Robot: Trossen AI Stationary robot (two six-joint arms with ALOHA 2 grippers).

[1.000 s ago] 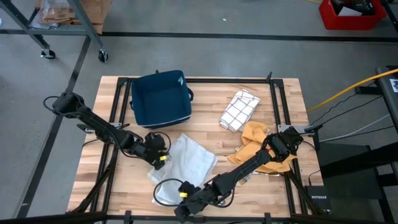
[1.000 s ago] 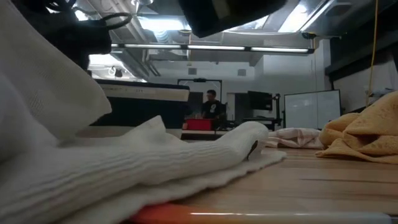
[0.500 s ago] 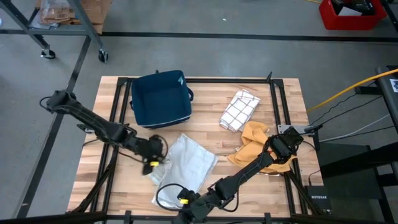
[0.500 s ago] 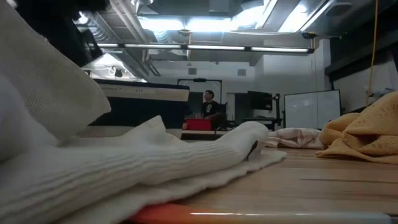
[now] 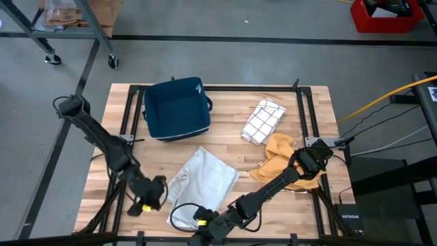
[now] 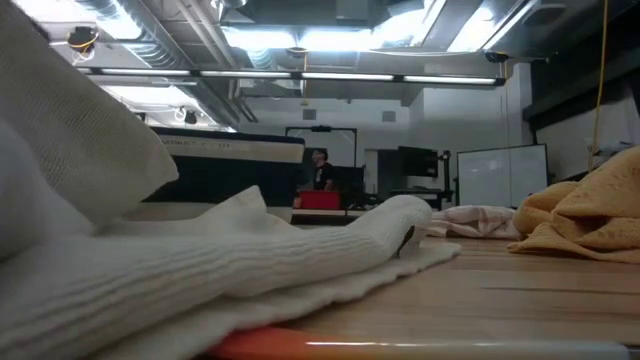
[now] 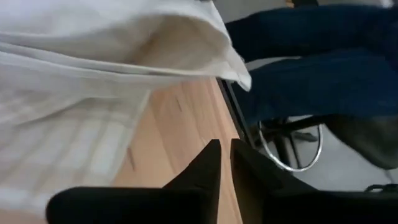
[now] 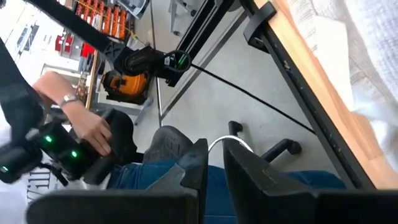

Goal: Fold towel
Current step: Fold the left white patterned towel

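Grey floor (image 5: 273, 61), ceiling striplights (image 6: 330, 75)

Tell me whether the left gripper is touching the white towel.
Apart. The left wrist view shows bare wood between the left gripper and the white towel; the high view puts it off the towel's edge.

Robotics lab or workshop. Bare concrete floor (image 5: 273, 61); wooden table (image 5: 225, 140) on a black metal frame; exposed ceiling ducts (image 6: 190, 85) and strip lights (image 6: 300, 75) at upper frame; monitors (image 6: 500, 175) right of centre; red bin (image 5: 382, 17) upper right.
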